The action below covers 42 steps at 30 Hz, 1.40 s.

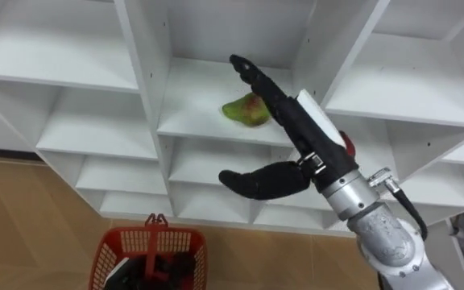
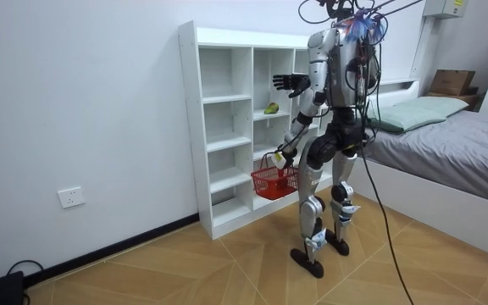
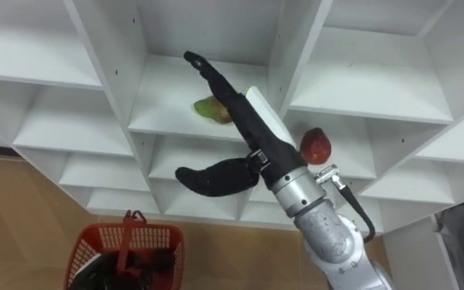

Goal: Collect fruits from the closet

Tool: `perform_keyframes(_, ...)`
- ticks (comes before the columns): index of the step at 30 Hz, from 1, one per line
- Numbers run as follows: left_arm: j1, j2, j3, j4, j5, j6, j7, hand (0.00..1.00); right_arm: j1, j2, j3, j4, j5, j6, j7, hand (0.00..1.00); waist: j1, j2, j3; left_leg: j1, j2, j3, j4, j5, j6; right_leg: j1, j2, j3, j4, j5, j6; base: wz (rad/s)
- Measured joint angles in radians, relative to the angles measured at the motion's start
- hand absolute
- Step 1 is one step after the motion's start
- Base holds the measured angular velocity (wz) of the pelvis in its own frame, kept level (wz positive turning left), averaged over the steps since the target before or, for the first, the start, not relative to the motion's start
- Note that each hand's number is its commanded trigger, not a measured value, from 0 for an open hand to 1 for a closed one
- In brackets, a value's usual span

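White wooden shelf unit (image 1: 55, 68) — open-fronted, divided into columns of compartments — stands directly before the robot, which is upright on the wood-plank floor (image 2: 185, 271). Green-and-red oval fruit (image 1: 244, 111) lies on a shelf board in the middle column, nearer the front edge than the back wall. The right hand (image 1: 290, 121) is raised into that compartment: fingers straight and together, thumb spread wide below them, nothing held. The fingers (image 1: 256, 79) cross the right side of this fruit; whether they touch it cannot be determined. Round red fruit (image 3: 315, 145) sits in the column to the right, on a lower board, partly hidden behind the right wrist. Red plastic mesh basket (image 1: 107, 250) hangs low at the left, near the robot and well apart from both fruits. In the room view the left hand (image 2: 280, 158) is down at the robot's side, fingers curled round the basket's handle — the basket hangs off the floor. Grey-covered bed (image 2: 456, 144) stands at the room view's right, behind the robot.
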Motion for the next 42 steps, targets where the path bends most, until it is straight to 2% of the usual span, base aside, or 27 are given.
perform_keyframes(2,0.0,0.0,0.0,0.003,0.012,0.0,0.002,1.0,0.0,0.0,-0.013,0.0,-0.025,0.0,-0.025,0.0,0.0,-0.007,-0.0002,0.0,0.0,-0.003,0.0,0.0,0.0,0.002,0.0,-0.003,0.0,0.0,0.0,0.02)
perform_keyframes(7,0.0,-0.001,0.0,0.008,0.019,0.002,0.014,1.0,-0.005,0.0,-0.014,0.0,-0.026,0.0,-0.058,0.0,0.001,-0.006,0.0004,0.0,0.0,-0.014,-0.005,0.0,-0.001,0.01,0.002,-0.005,-0.002,0.0,0.0,0.05)
perform_keyframes(12,0.0,-0.002,-0.001,0.016,0.019,0.024,0.023,1.0,-0.012,-0.001,-0.012,0.002,-0.027,0.0,-0.076,0.0,0.007,-0.005,0.001,-0.003,0.0,-0.017,0.0,0.0,-0.001,0.013,0.002,-0.009,-0.002,0.0,0.0,0.01)
perform_keyframes(21,-0.003,0.002,-0.008,0.016,0.02,0.036,0.022,1.0,-0.133,-0.004,0.031,0.065,-0.055,-0.007,-0.112,0.0,0.013,-0.002,0.0033,-0.003,0.0,-0.027,0.002,0.001,-0.003,0.018,0.002,-0.018,-0.004,0.0,0.0,0.02)
perform_keyframes(23,-0.01,0.003,-0.007,0.018,0.027,0.036,0.022,1.0,-0.163,-0.003,0.036,0.126,-0.051,-0.014,-0.137,0.0,0.022,-0.002,0.0033,-0.002,-0.001,-0.027,0.001,0.001,-0.003,0.018,0.002,-0.023,-0.004,0.0,0.0,0.0)
perform_keyframes(30,-0.023,0.003,0.0,0.027,0.105,0.036,0.021,1.0,-0.172,-0.004,0.035,0.204,-0.061,-0.021,-0.189,0.0,0.055,-0.005,0.0034,-0.002,-0.001,-0.03,-0.001,0.002,-0.003,0.018,0.001,-0.03,-0.013,0.001,-0.001,0.0)
perform_keyframes(33,-0.031,0.003,0.0,0.035,0.125,0.036,0.021,1.0,-0.186,-0.004,0.035,0.248,-0.075,-0.02,-0.198,0.0,0.059,-0.009,0.006,-0.003,-0.001,-0.034,-0.002,0.002,-0.003,0.02,0.001,-0.037,-0.013,0.001,-0.001,0.05)
perform_keyframes(38,-0.038,0.012,0.0,0.035,0.125,0.039,0.021,1.0,-0.229,-0.005,0.036,0.314,-0.097,-0.019,-0.22,0.0,0.06,-0.027,0.0165,-0.014,-0.004,-0.051,-0.01,0.003,-0.004,0.022,-0.001,-0.056,-0.018,0.0,-0.001,0.09)
perform_keyframes(42,-0.043,0.013,-0.001,0.035,0.122,0.04,0.022,1.0,-0.26,-0.004,0.036,0.334,-0.095,-0.018,-0.228,0.0,0.062,-0.033,0.0148,-0.022,-0.006,-0.058,-0.006,0.003,-0.004,0.016,-0.002,-0.061,-0.018,0.0,-0.001,0.07)
